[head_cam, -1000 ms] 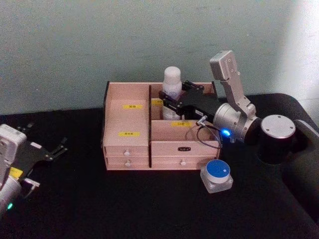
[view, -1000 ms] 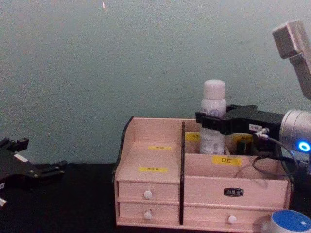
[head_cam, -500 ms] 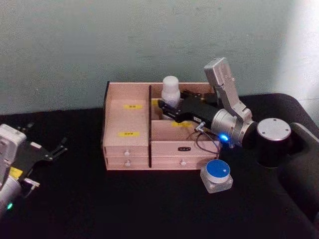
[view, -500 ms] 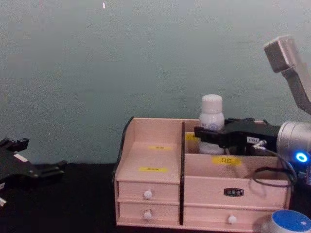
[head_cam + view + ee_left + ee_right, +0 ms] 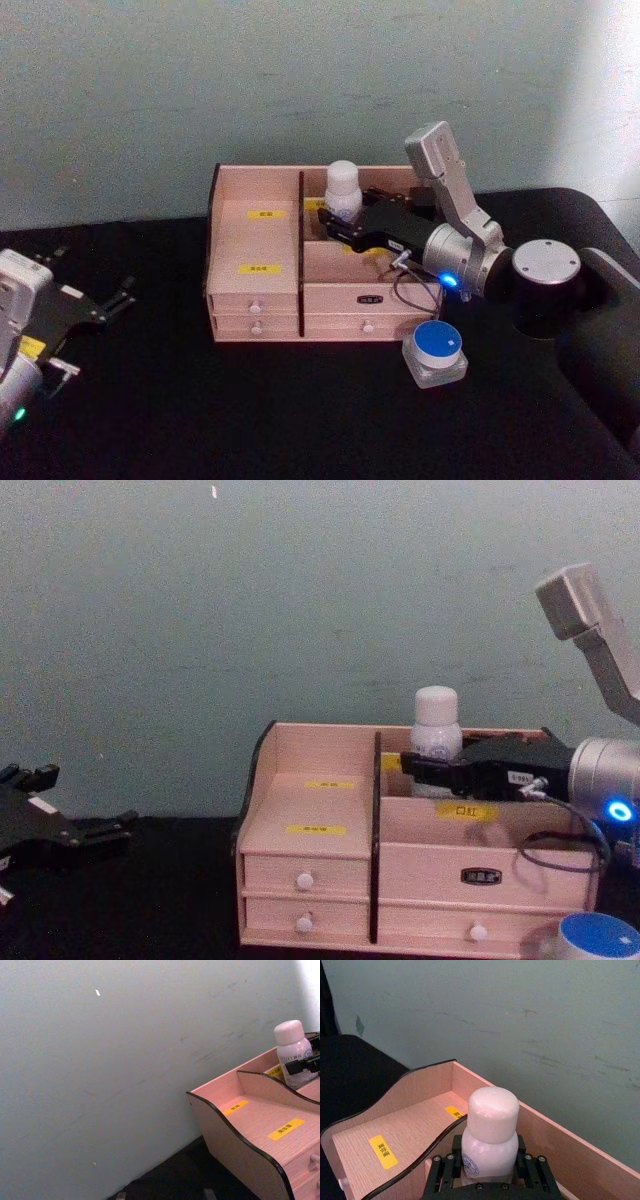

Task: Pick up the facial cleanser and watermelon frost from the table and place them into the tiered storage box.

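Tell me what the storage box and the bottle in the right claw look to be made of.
Tiered storage box: light-pink wood or wood-look board, matte, with fine grain lines and black edge trim. White bottle, gripped by the right claw: probably plastic, opaque and smooth with a faint sheen, a rounded cap and a printed mark on its body.
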